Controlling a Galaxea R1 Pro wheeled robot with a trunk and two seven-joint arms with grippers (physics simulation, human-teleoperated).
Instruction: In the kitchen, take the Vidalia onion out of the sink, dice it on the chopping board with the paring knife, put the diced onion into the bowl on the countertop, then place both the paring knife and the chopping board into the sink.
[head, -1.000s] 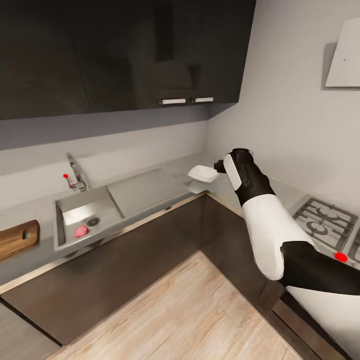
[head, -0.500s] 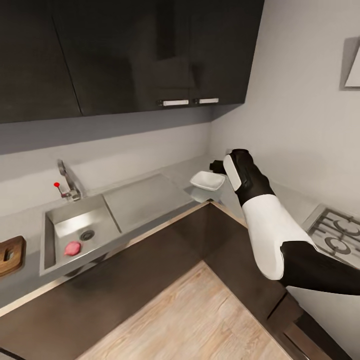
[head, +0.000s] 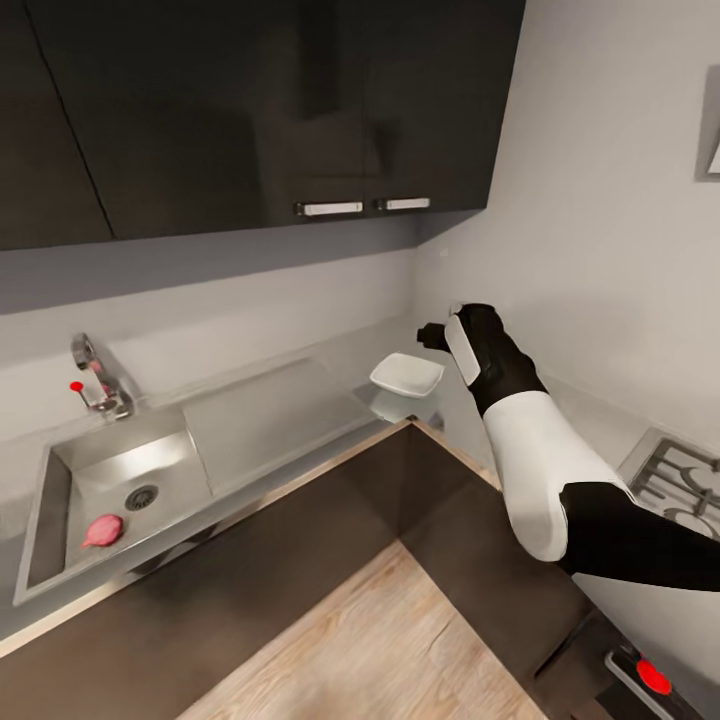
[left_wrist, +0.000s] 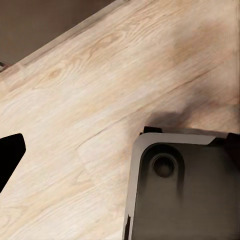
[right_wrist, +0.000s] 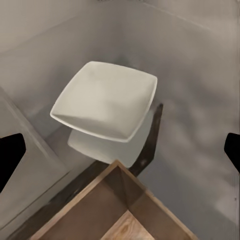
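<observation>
The right gripper (head: 432, 336) is raised over the inner corner of the countertop (head: 290, 405), just beside the bowl (head: 407, 375) and not touching it; its dark fingertips (right_wrist: 11, 150) stand wide apart at the two sides of the right wrist view, nothing between them. The bowl sits upright at that corner. The Vidalia onion (head: 103, 530) lies in the sink (head: 60, 485), near the drain (head: 141, 497) and toward the basin's front edge. Left gripper state: cannot be determined; one dark fingertip (left_wrist: 9, 157) shows above wooden floor (left_wrist: 100, 100).
</observation>
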